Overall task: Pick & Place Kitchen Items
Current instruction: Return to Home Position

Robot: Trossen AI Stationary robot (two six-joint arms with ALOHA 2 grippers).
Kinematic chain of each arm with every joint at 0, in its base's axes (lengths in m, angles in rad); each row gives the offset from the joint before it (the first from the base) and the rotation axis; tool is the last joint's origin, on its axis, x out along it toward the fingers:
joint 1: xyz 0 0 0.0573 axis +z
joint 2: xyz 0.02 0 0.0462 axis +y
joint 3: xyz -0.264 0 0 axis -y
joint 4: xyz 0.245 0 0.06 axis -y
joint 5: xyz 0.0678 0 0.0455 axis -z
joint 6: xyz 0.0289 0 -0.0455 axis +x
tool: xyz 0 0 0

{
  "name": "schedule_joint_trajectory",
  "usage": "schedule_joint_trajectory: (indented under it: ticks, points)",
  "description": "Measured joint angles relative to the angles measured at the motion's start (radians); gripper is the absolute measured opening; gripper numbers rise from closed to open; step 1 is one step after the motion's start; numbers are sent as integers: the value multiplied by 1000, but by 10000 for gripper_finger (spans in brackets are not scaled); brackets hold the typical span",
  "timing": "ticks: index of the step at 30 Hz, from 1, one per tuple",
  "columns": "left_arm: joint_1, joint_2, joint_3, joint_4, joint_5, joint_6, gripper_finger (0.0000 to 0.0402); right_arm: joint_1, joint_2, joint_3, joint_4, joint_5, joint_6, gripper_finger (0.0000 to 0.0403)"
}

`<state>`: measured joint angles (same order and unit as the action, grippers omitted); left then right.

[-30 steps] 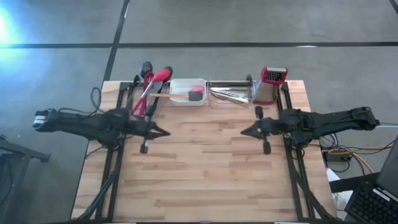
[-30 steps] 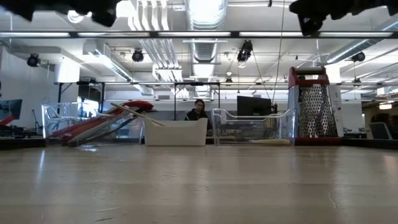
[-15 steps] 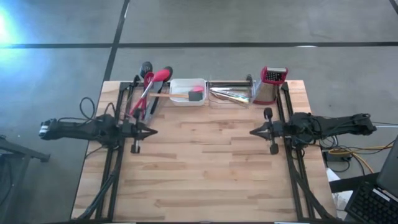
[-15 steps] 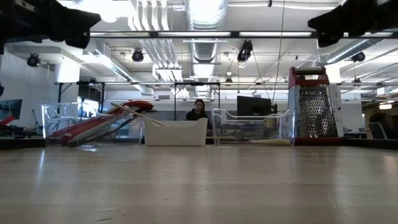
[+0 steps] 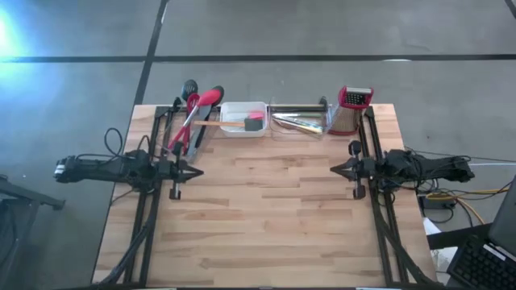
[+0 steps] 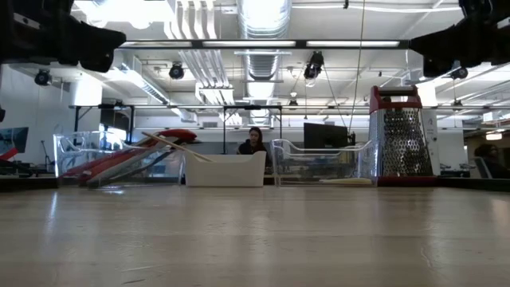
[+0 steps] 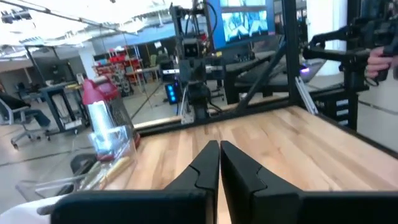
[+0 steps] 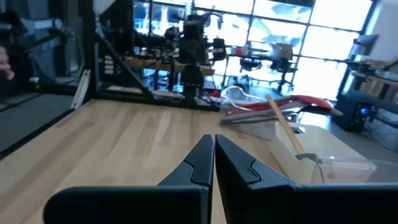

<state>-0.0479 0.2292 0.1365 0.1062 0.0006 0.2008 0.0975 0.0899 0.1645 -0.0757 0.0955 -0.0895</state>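
Note:
Both grippers hover shut above the bare wood, touching nothing. My left gripper (image 5: 199,170) is at the table's left side, my right gripper (image 5: 333,169) at its right side, tips facing each other. Along the far edge, red and black long-handled utensils (image 5: 196,113) lean in a clear holder (image 6: 119,159). A wooden-handled tool (image 8: 283,124) lies with its head in the white tray (image 5: 234,109). Thin knives (image 5: 297,122) lie in a clear tray (image 6: 319,163). In the wrist views the left fingers (image 7: 219,149) and the right fingers (image 8: 214,142) are closed together.
A red-topped metal grater (image 5: 350,109) stands at the far right, beside the clear tray. Black frame rails run along both table sides (image 5: 375,217). A person sits in the room beyond the far edge (image 6: 253,142). Bare wood lies between the grippers.
Both arms have drawn back from the table's middle, the left gripper toward the left edge and the right gripper toward the right edge, so the gap between them has widened. Both stayed shut. The items along the far edge have not moved.

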Motion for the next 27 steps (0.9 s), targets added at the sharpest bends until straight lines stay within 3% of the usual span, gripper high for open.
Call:
schedule_joint_trajectory:
  ticks: [14, 27]
  points:
    - [0, 3, -30, -22, 1, 0, 20, 0, -41, -121, 3, 9, 3, 8]
    - [0, 9, -30, -33, 1, 0, 21, 1, -12, -123, 12, 10, 4, 9]
